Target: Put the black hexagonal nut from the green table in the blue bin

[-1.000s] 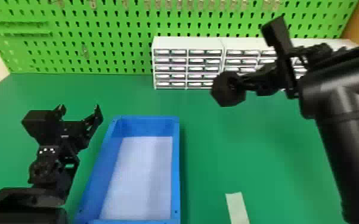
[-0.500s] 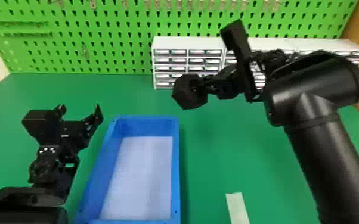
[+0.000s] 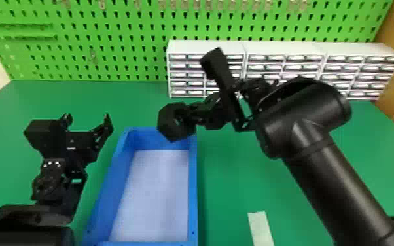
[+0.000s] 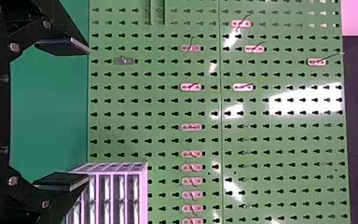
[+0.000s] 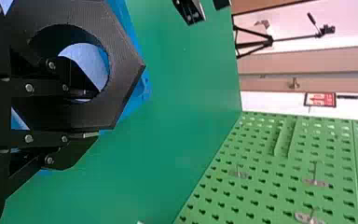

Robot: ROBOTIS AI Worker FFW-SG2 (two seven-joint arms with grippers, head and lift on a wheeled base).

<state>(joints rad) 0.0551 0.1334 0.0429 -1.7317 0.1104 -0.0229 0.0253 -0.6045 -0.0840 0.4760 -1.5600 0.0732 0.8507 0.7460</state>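
The right gripper is over the far right corner of the blue bin in the head view, holding the black hexagonal nut. In the right wrist view the right gripper is shut on one side of the nut, one finger through its hole and the other outside; part of the bin lies beyond. My left gripper is parked left of the bin, its fingers apart. The left wrist view shows the left gripper open, with nothing between its fingers.
White drawer cabinets stand along the back of the green table, before a green pegboard. A pale strip lies on the table right of the bin. The left arm stands close beside the bin's left wall.
The right arm has swung left, carrying the nut from in front of the cabinets to above the bin's far right corner. The left arm has kept still.
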